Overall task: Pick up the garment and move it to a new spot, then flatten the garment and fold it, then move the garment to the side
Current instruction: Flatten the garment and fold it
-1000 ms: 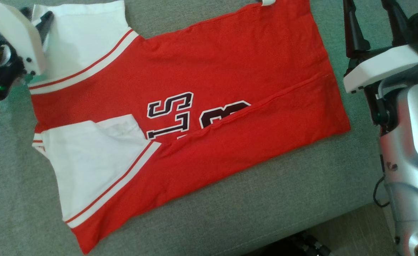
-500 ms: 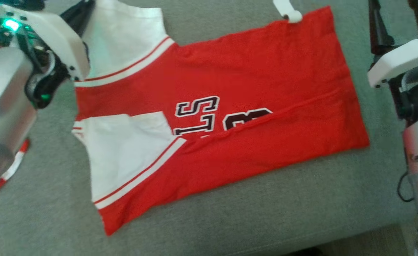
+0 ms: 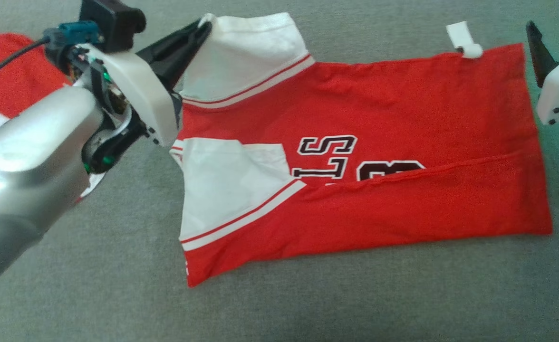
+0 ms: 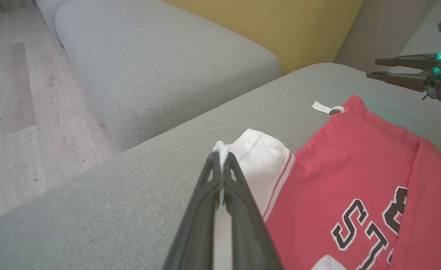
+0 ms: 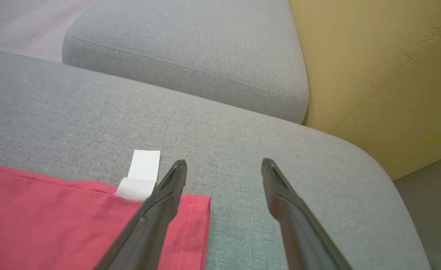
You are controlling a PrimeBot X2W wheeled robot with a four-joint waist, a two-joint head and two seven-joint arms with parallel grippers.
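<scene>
The garment (image 3: 403, 109) is a red jersey with white sleeves and dark lettering, lying flat on a grey sofa cushion (image 3: 308, 304) with its lower long edge folded over. My left gripper (image 3: 205, 23) is shut on the far corner of the upper white sleeve (image 3: 246, 52). In the left wrist view the fingers (image 4: 220, 148) pinch that white sleeve edge, with the garment (image 4: 355, 168) to their right. My right gripper (image 5: 223, 165) stands open just above the garment's (image 5: 55, 217) far hem corner, beside a white tag (image 5: 141, 174). It also shows at the right edge of the head view (image 3: 553, 18).
Another red and white cloth (image 3: 8, 71) lies at the far left behind my left arm. A second grey cushion (image 4: 160, 56) and a yellow backrest (image 5: 385, 75) lie beyond the seat. Wooden floor (image 4: 14, 112) runs beside the sofa.
My left gripper has closed on the corner of the upper white sleeve. The head camera has swung left, so the garment sits further right in the picture. The right gripper stays open.
</scene>
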